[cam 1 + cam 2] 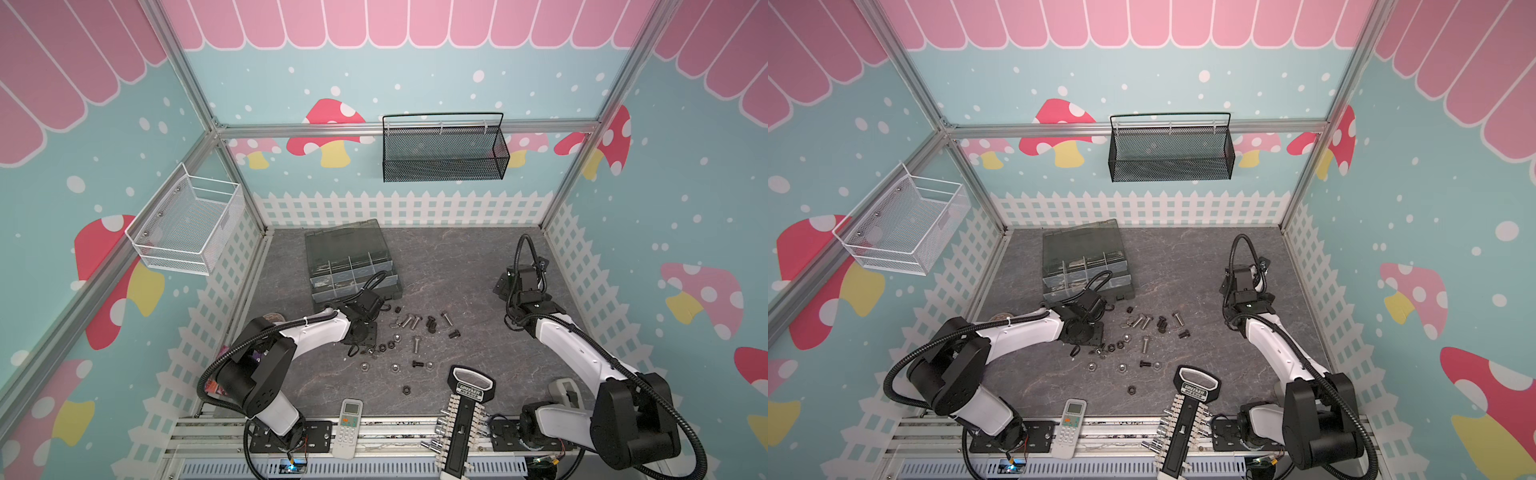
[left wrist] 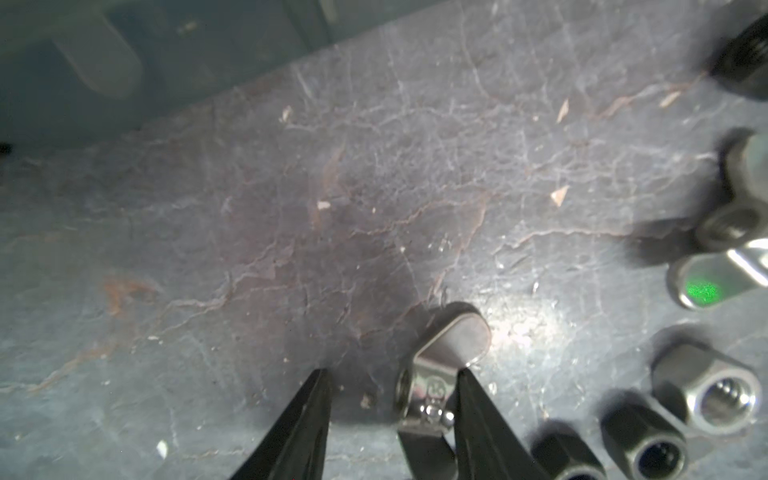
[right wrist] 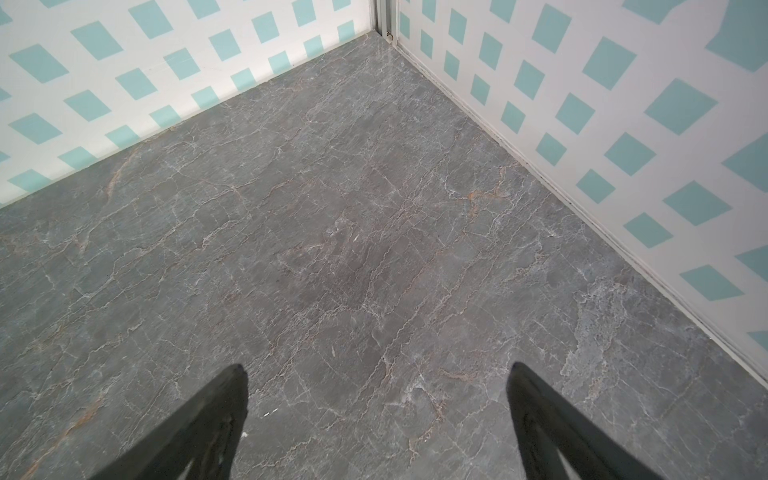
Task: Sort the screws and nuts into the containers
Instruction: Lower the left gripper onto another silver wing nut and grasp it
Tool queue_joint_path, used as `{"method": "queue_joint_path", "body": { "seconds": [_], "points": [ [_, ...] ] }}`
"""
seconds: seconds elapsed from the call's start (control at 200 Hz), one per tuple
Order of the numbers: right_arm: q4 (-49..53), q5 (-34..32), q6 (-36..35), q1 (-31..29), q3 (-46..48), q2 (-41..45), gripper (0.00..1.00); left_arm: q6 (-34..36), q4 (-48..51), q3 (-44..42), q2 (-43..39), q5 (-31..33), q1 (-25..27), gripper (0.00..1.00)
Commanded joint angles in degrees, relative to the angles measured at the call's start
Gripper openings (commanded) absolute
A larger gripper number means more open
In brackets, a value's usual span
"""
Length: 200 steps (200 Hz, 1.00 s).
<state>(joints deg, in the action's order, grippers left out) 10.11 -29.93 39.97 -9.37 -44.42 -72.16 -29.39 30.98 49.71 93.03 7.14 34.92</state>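
1. Both top views show a grey, marble-veined counter (image 1: pixel 457 266) boxed in by teal walls printed with mushrooms and a white picket fence. A black mesh basket (image 1: pixel 444 149) hangs on the back wall and a white wire basket (image 1: pixel 187 224) on the left wall.
2. A translucent dark-grey organizer box (image 1: pixel 345 241) sits at the back left of the counter with its lid up. Its small compartments (image 1: pixel 338 266) are split by pale dividers.
3. Short hex-head screws (image 1: pixel 417 344), silver and black, lie scattered flat mid-counter, in front of the box. The pointed silver one has its long axis running front to back; a black one (image 1: pixel 417 364) lies crosswise.
4. Small hexagonal nuts (image 1: pixel 395 367) lie among them, holes facing up.
5. Left wrist view: the left claw (image 2: pixel 392 382) is low over the counter, partly open and gripping nothing. One finger (image 2: pixel 469 399) touches a shiny silver winged nut (image 2: pixel 453 340), while the other stands clear of it. A silver hex nut (image 2: pixel 706 395) and black hex nuts (image 2: pixel 644 449) lie just beside.
6. Right wrist view: the right claw (image 3: pixel 378 386) is spread wide and empty over bare counter near the back right corner.
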Motion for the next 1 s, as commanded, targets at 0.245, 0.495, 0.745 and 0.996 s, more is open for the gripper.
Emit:
{"method": "queue_joint_path", "body": {
  "seconds": [0.245, 0.495, 0.745, 0.996],
  "points": [
    [0.3, -0.5, 2.3, -0.2, 1.5, -0.5, 0.98, -1.1, -1.5, -0.1, 2.2, 0.5, -0.8, 0.34],
    [0.3, -0.5, 2.7, -0.2, 2.3, 0.5, 0.98, -2.5, -1.7, -1.9, 0.6, -0.4, -0.9, 0.15],
    [-0.5, 1.6, 1.7, -0.2, 2.1, 0.5, 0.98, -3.1, -2.5, -1.8, -0.9, 0.7, -0.8, 0.04],
    [-4.7, 10.7, -1.3, -1.4, 2.5, -0.1, 0.98, -2.6, -3.3, 1.0, -6.5, 3.1, -2.2, 0.03]
  ]
}}
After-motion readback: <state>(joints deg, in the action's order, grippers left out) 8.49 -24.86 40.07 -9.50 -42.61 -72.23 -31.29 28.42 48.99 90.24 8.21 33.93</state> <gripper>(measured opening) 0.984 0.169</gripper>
